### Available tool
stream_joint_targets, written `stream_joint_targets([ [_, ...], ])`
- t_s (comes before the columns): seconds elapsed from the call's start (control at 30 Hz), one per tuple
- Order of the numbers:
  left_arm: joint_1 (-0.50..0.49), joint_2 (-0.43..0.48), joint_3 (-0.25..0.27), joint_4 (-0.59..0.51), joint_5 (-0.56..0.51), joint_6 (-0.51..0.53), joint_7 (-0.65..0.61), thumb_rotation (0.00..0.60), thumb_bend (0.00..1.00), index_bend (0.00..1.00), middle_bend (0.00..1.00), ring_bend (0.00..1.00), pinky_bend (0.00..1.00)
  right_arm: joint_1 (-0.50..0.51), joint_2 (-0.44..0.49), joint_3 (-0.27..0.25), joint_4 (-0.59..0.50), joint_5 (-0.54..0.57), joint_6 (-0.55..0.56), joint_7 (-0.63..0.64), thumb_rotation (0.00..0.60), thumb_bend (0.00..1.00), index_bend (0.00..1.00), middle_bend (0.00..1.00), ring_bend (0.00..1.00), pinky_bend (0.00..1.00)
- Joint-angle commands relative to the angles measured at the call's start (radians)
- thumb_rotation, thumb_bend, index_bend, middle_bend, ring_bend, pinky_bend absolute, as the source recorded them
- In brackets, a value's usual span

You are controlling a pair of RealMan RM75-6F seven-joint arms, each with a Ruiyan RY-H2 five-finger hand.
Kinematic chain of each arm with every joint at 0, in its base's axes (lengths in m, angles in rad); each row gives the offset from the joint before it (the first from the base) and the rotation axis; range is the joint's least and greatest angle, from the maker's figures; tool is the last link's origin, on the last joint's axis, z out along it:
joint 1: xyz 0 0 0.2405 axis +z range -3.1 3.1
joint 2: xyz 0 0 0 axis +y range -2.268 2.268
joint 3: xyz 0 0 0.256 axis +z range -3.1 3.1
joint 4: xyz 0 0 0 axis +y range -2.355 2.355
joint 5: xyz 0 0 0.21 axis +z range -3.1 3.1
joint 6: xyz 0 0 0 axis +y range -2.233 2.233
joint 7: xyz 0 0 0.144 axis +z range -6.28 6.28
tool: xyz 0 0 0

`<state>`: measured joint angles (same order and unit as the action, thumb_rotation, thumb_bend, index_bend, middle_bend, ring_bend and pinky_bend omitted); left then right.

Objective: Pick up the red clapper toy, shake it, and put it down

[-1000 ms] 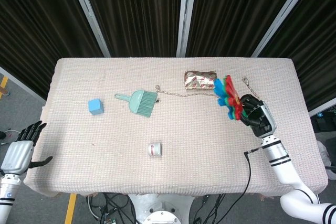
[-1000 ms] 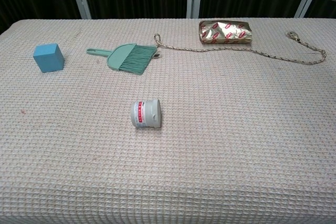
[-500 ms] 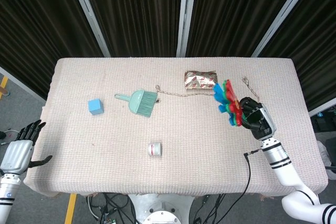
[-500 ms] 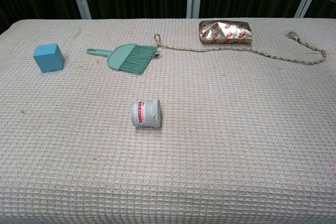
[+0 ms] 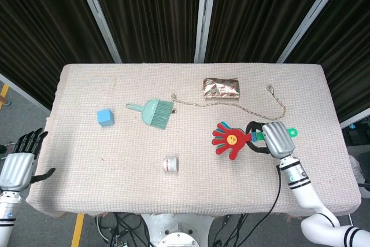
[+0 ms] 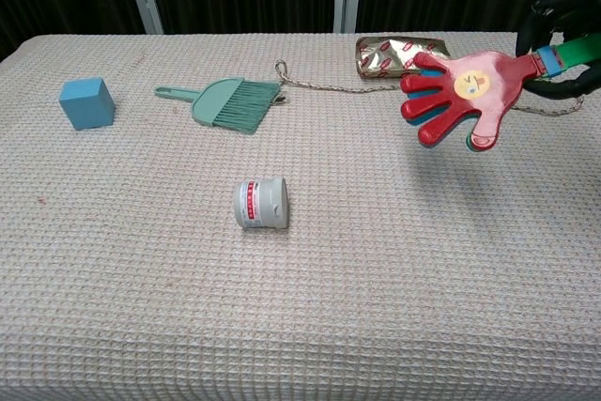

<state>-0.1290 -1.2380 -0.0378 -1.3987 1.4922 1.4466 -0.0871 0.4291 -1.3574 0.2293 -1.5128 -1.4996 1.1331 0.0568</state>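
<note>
Right robot hand [image 5: 276, 139] holds clapper [image 5: 231, 140] over desk [image 5: 202, 177].
Left robot hand [image 5: 18, 163] off desk edge, fingers apart, holding nothing.

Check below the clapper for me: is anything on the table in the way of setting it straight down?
Nothing visible. The right hand holds the red clapper toy over bare cloth. The rope and foil packet lie farther back, the small jar off to the left.

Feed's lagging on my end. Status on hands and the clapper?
Right robot hand grips the red clapper toy by its handle, toy off the table. Left robot hand open, off the table's left edge. Rope lies just beyond the toy.
</note>
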Motion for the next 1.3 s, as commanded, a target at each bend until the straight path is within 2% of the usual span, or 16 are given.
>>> stream_joint_targets([
  [0.03, 0.003, -0.015, -0.005, 0.015, 0.011, 0.019, -0.006, 0.600, 0.16, 0.03, 0.02, 0.00, 0.06, 0.001, -0.064, -0.032, 0.033, 0.046, 0.024, 0.136, 0.600, 0.50, 1.00, 0.74, 0.80, 1.00],
  [0.1, 0.003, -0.014, -0.004, 0.017, 0.012, 0.016, -0.010, 0.600, 0.16, 0.04, 0.02, 0.00, 0.06, -0.005, -0.079, -0.032, 0.058, 0.042, 0.048, 0.173, 0.600, 0.49, 0.98, 0.72, 0.77, 1.00],
  [0.27, 0.001, -0.012, -0.001, 0.015, 0.009, 0.005, -0.020, 0.600, 0.16, 0.04, 0.02, 0.00, 0.06, -0.018, -0.111, -0.039, 0.114, 0.038, 0.083, 0.290, 0.600, 0.39, 0.79, 0.59, 0.60, 0.99],
  [0.3, 0.001, -0.012, 0.000, 0.016, 0.009, 0.004, -0.021, 0.600, 0.16, 0.03, 0.02, 0.00, 0.06, -0.019, -0.118, -0.040, 0.126, 0.035, 0.091, 0.312, 0.600, 0.37, 0.72, 0.55, 0.54, 0.97],
  [0.37, 0.000, -0.012, 0.000, 0.016, 0.008, 0.002, -0.023, 0.600, 0.16, 0.03, 0.02, 0.00, 0.06, -0.017, -0.121, -0.050, 0.140, 0.024, 0.090, 0.349, 0.600, 0.31, 0.60, 0.46, 0.40, 0.87],
  [0.4, 0.000, -0.012, 0.000, 0.016, 0.007, 0.001, -0.024, 0.600, 0.16, 0.03, 0.02, 0.00, 0.06, -0.013, -0.115, -0.059, 0.143, 0.020, 0.075, 0.363, 0.600, 0.25, 0.46, 0.37, 0.27, 0.67],
  [0.43, 0.001, -0.011, 0.001, 0.015, 0.006, -0.001, -0.026, 0.600, 0.16, 0.03, 0.02, 0.00, 0.06, -0.005, -0.098, -0.073, 0.143, 0.023, 0.039, 0.365, 0.600, 0.21, 0.37, 0.31, 0.18, 0.52],
  [0.5, 0.001, -0.011, 0.002, 0.016, 0.005, -0.004, -0.029, 0.600, 0.16, 0.03, 0.02, 0.00, 0.06, 0.011, -0.060, -0.093, 0.127, 0.047, -0.040, 0.333, 0.600, 0.11, 0.09, 0.09, 0.02, 0.11],
  [0.57, 0.000, -0.010, 0.003, 0.016, 0.002, -0.010, -0.033, 0.600, 0.16, 0.03, 0.02, 0.00, 0.06, 0.019, -0.031, -0.098, 0.101, 0.093, -0.096, 0.274, 0.600, 0.06, 0.00, 0.01, 0.00, 0.00],
  [0.7, 0.001, -0.009, 0.005, 0.017, -0.001, -0.015, -0.041, 0.600, 0.16, 0.03, 0.02, 0.00, 0.06, 0.008, -0.028, -0.086, 0.078, 0.140, -0.072, 0.175, 0.600, 0.02, 0.00, 0.00, 0.00, 0.00],
  [0.8, 0.001, -0.008, 0.005, 0.016, -0.002, -0.017, -0.044, 0.600, 0.16, 0.03, 0.02, 0.00, 0.06, 0.000, -0.016, -0.079, 0.051, 0.144, -0.048, 0.165, 0.600, 0.01, 0.00, 0.00, 0.00, 0.00],
  [1.03, 0.003, -0.002, 0.003, 0.006, 0.000, -0.008, -0.039, 0.600, 0.16, 0.03, 0.02, 0.00, 0.06, -0.051, 0.055, -0.101, -0.002, 0.065, 0.069, 0.155, 0.600, 0.02, 0.00, 0.00, 0.00, 0.00],
  [1.17, 0.003, 0.010, 0.001, -0.010, 0.002, -0.004, -0.031, 0.600, 0.16, 0.03, 0.02, 0.00, 0.06, -0.109, 0.076, -0.137, 0.012, 0.014, 0.180, 0.026, 0.600, 0.05, 0.00, 0.00, 0.00, 0.00],
  [1.3, 0.002, 0.025, 0.000, -0.023, 0.004, -0.002, -0.022, 0.600, 0.16, 0.03, 0.02, 0.00, 0.06, -0.172, 0.090, -0.170, -0.003, 0.016, 0.251, -0.114, 0.600, 0.06, 0.00, 0.00, 0.00, 0.00],
])
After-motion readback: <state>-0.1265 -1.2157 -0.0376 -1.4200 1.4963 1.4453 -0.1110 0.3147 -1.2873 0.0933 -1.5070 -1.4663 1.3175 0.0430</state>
